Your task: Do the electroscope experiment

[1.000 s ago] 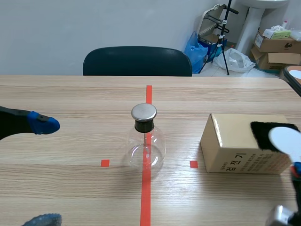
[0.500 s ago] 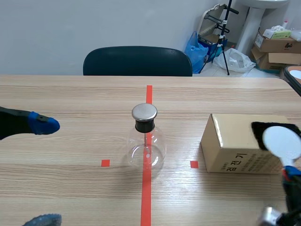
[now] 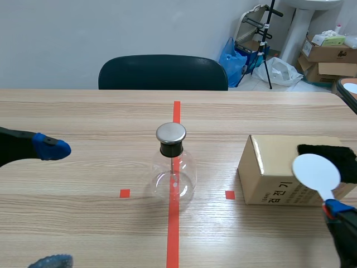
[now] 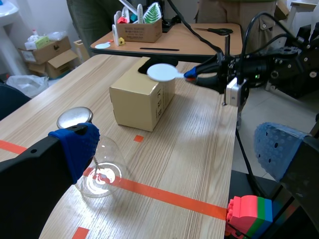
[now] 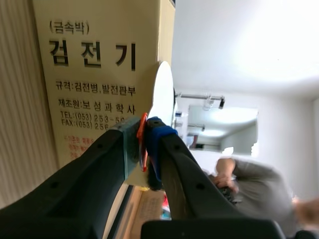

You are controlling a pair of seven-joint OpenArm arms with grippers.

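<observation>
Dark chair (image 3: 163, 71) behind the far edge of the table (image 3: 83, 111), with a blue bag (image 3: 234, 56) and stacked cardboard boxes (image 3: 326, 53) on the floor beyond, and coloured toy bricks (image 4: 249, 215) just past the table's near edge.

The right claw (image 5: 145, 143) is clamped on the base of a thin white disc (image 5: 163, 94), seen edge-on, rising just ahead of its pads. Beyond it, a cardboard box (image 5: 94, 74) with black Korean print sits on the wooden counter (image 5: 17, 99).
</observation>
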